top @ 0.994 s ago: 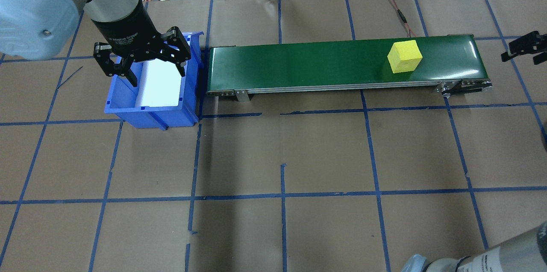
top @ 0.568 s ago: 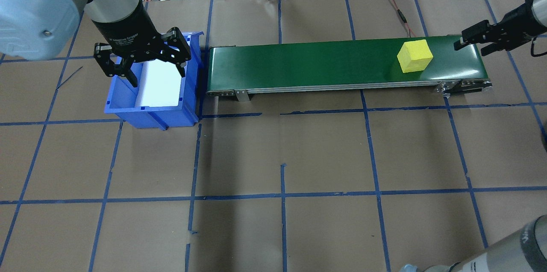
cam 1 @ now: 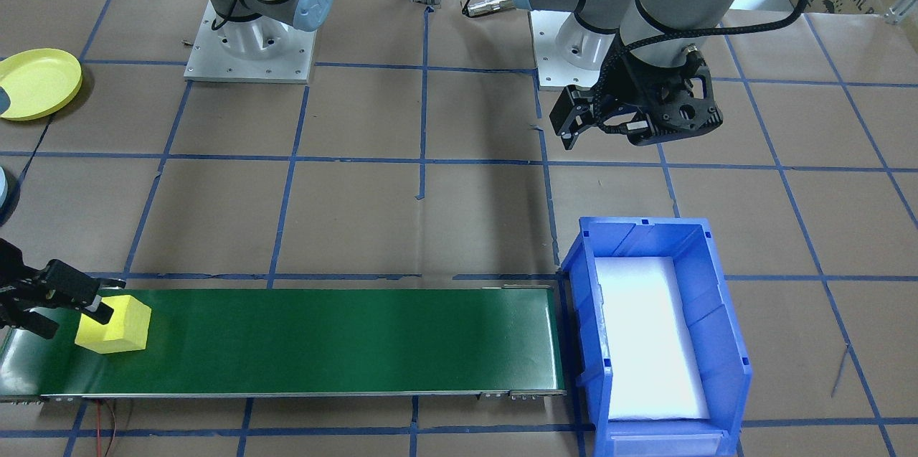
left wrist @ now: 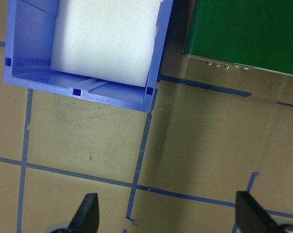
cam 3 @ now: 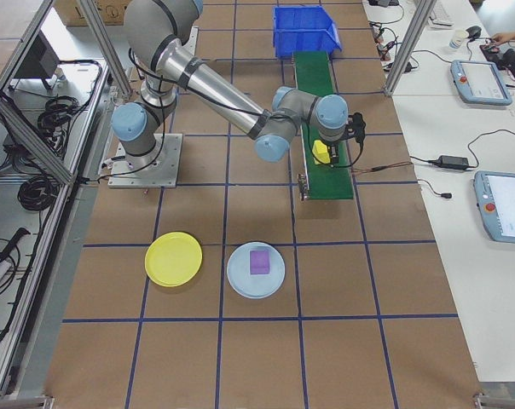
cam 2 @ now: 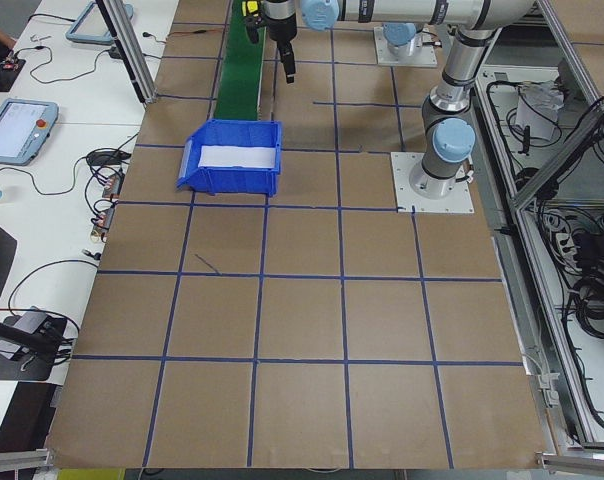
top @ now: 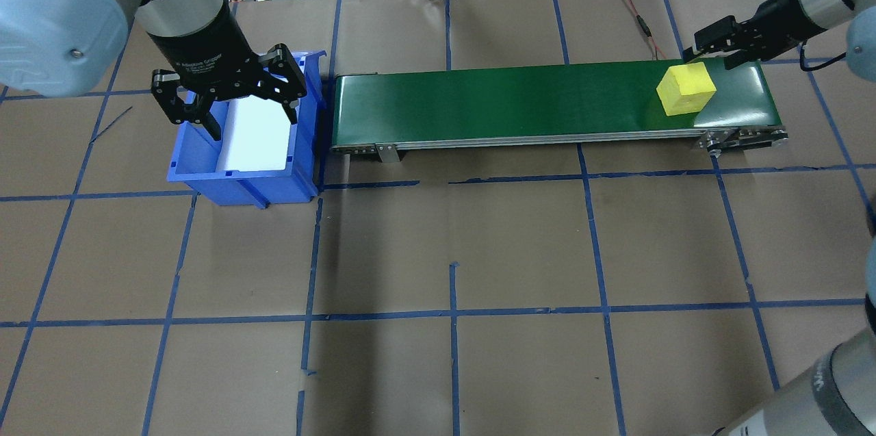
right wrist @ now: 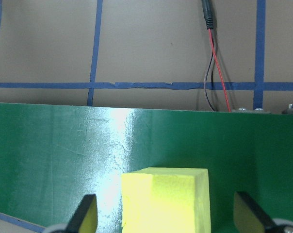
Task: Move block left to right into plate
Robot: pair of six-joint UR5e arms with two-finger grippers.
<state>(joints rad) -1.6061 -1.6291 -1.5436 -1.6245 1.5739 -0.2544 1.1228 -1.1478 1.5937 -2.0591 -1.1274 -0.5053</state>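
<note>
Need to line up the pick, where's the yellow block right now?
The yellow block sits on the green conveyor belt, near its right end in the overhead view, beside the open right gripper.

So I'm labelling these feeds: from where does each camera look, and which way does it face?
Front-facing: across the table, facing both bases; left gripper.
Overhead: behind the robot; yellow block on green belt.
Exterior left: table end; blue bin near.
Exterior right: opposite end; yellow plate near.
Left wrist: down on the bin.
Right wrist: block between its fingers.
Shared: the belt.

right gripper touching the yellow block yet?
Apart. The right wrist view shows both fingertips wide of the yellow block, with green belt visible in each gap.
</note>
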